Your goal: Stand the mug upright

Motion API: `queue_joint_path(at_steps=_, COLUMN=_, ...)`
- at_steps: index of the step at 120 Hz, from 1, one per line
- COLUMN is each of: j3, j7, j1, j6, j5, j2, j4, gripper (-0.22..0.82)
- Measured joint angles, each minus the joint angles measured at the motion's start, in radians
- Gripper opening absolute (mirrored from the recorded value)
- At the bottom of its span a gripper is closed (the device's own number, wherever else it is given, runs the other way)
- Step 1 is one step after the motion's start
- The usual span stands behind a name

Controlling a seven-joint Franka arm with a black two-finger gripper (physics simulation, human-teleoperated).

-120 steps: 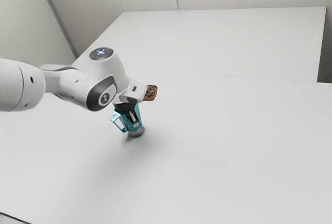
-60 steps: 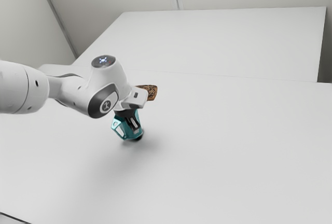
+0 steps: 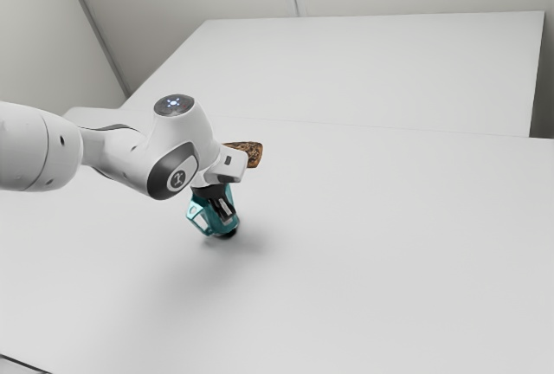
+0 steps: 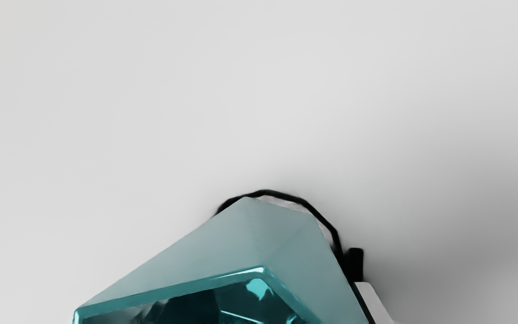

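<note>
Showing glossy teal facets, the mug (image 4: 232,252) sits directly below the arm's hand, at the gripper (image 3: 225,210), mouth toward the wrist camera, dark-edged base (image 3: 228,235) lowermost. Its angular handle (open-framed) faces the exterior view's left. Whether the gripper is clamped on the mug or spread cannot be determined. A brown patterned item (image 3: 253,154) lies beyond.

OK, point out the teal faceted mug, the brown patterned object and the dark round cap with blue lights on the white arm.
Mug (image 4: 223,252): wrist view, on its outer side wall.
Brown object (image 3: 253,154): exterior view, on its uncovered end.
Round cap (image 3: 174,104): exterior view, at its lit centre.
</note>
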Motion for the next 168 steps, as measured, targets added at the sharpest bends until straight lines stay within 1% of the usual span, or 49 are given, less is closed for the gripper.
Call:
queue_joint_path(at_steps=23, j3=0.0, j7=0.001, j1=0.0, j6=-0.002, j5=-0.005, j2=-0.002, j4=0.002, gripper=0.03)
queue_joint_path(at_steps=52, j3=-0.002, j7=0.005, j1=0.0, j6=-0.004, j5=-0.006, j2=-0.005, j4=0.013, gripper=0.14)
queue_joint_path(at_steps=66, j3=-0.002, j7=0.008, j1=0.0, j6=-0.006, j5=-0.006, j2=-0.01, j4=0.017, gripper=0.18)
queue_joint_path(at_steps=95, j3=-0.007, j7=0.01, j1=0.001, j6=-0.013, j5=-0.006, j2=-0.025, j4=0.032, gripper=0.22)
queue_joint_path(at_steps=132, j3=-0.016, j7=0.008, j1=-0.003, j6=-0.035, j5=-0.041, j2=-0.037, j4=0.065, gripper=0.25)
queue_joint_path(at_steps=156, j3=-0.025, j7=0.007, j1=0.002, j6=-0.087, j5=-0.058, j2=-0.051, j4=0.132, gripper=0.26)
queue_joint_path(at_steps=168, j3=-0.029, j7=0.007, j1=0.001, j6=-0.123, j5=-0.077, j2=-0.053, j4=0.187, gripper=0.26)
